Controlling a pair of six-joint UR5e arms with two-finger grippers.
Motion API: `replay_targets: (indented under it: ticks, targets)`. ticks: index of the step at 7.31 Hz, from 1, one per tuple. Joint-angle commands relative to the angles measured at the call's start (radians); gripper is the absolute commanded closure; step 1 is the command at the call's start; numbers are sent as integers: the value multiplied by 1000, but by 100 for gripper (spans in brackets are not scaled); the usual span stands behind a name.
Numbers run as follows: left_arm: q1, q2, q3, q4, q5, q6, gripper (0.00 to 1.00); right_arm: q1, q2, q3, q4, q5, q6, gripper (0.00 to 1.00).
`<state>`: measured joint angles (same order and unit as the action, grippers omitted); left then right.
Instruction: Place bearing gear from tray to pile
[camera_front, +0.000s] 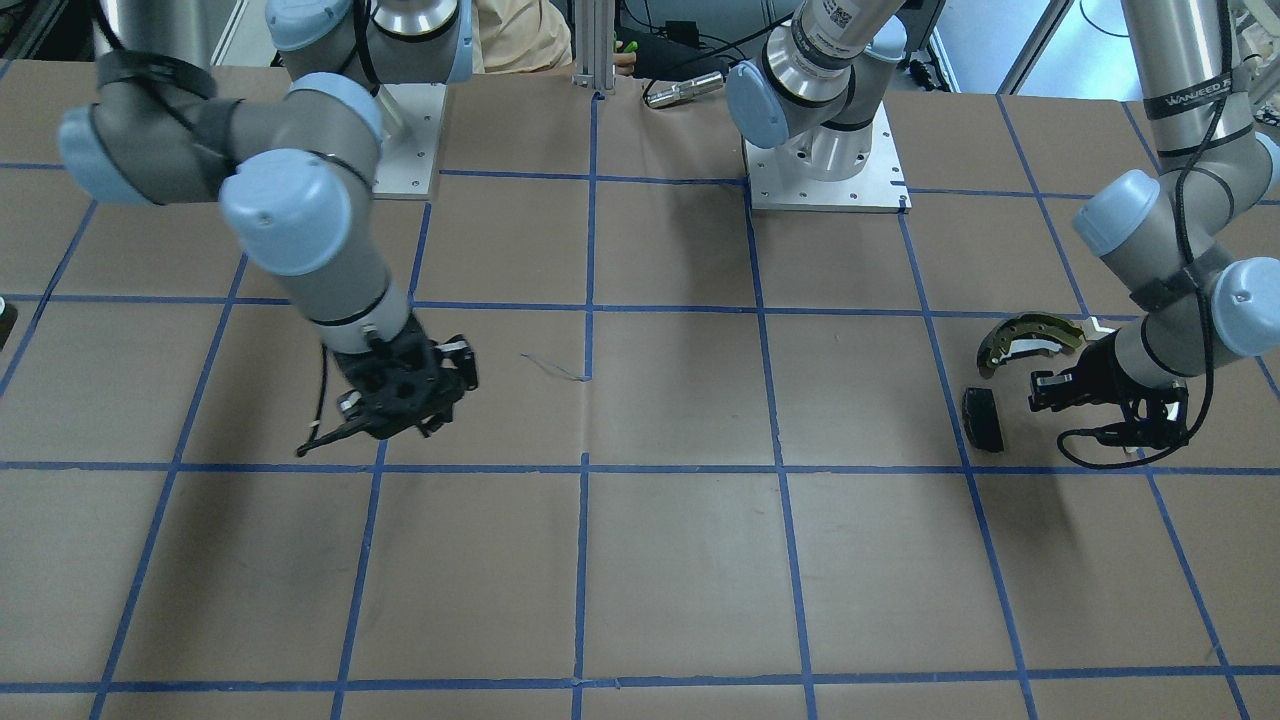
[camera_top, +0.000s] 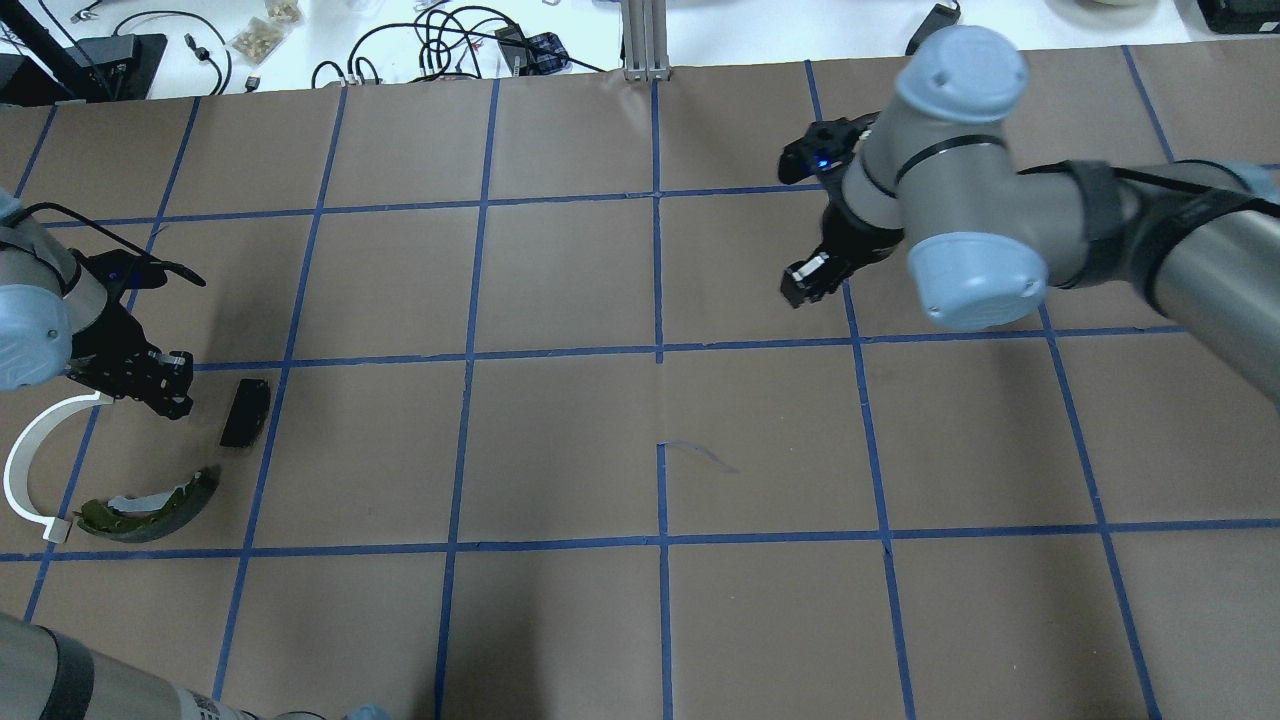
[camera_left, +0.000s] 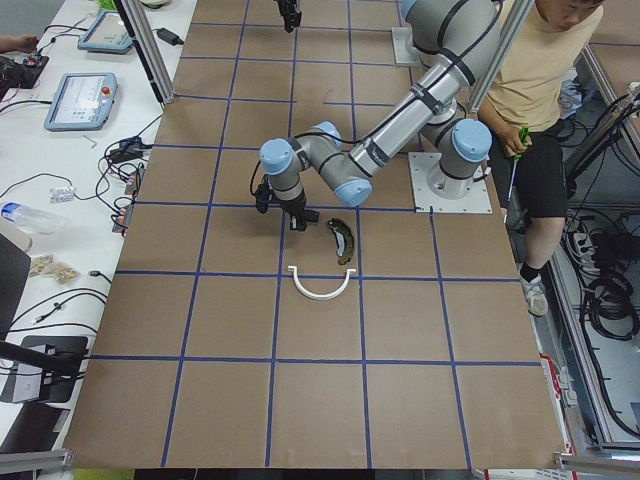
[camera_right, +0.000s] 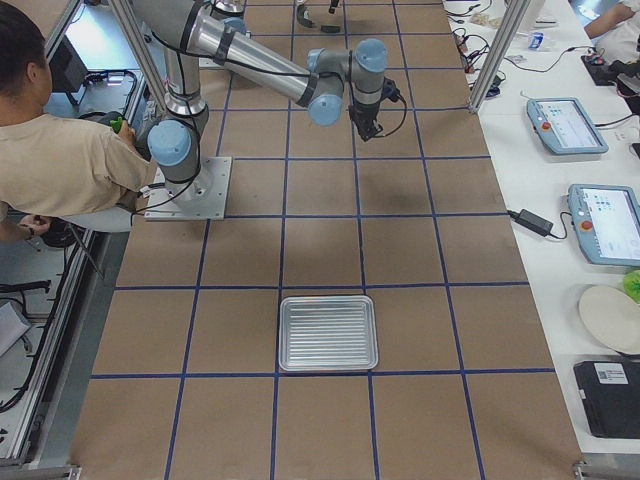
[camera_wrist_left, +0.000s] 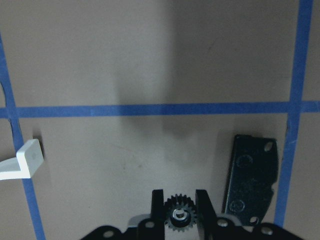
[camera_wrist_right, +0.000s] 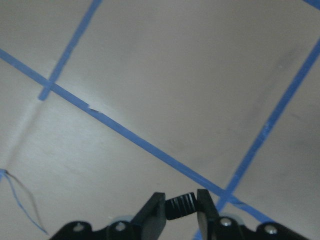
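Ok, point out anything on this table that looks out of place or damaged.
Only one oddity: a thin loose strand curls away from a blue grid line near the middle of the table, like lifted tape. The brake shoe, white arc and black pad lie apart, and none is visibly broken.

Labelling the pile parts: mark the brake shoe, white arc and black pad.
brake shoe (camera_top: 158, 518), overhead view, middle of its curved body
white arc (camera_top: 12, 465), overhead view, leftmost bend
black pad (camera_top: 245, 411), overhead view, centre of its top face
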<state>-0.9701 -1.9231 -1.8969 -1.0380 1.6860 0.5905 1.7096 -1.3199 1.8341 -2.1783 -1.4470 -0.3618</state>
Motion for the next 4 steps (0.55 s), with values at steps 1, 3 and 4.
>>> replay_targets:
  ticks: [1, 3, 4]
  targets:
    - [4, -19, -8, 19, 0, 0, 100, 198, 51, -1, -66, -18, 312, 83]
    - [4, -25, -7, 23, 0, -6, 100, 211, 103, -1, -116, -9, 342, 82]
    - [4, -28, -7, 23, 0, -11, 68, 216, 108, -1, -118, -6, 377, 80]
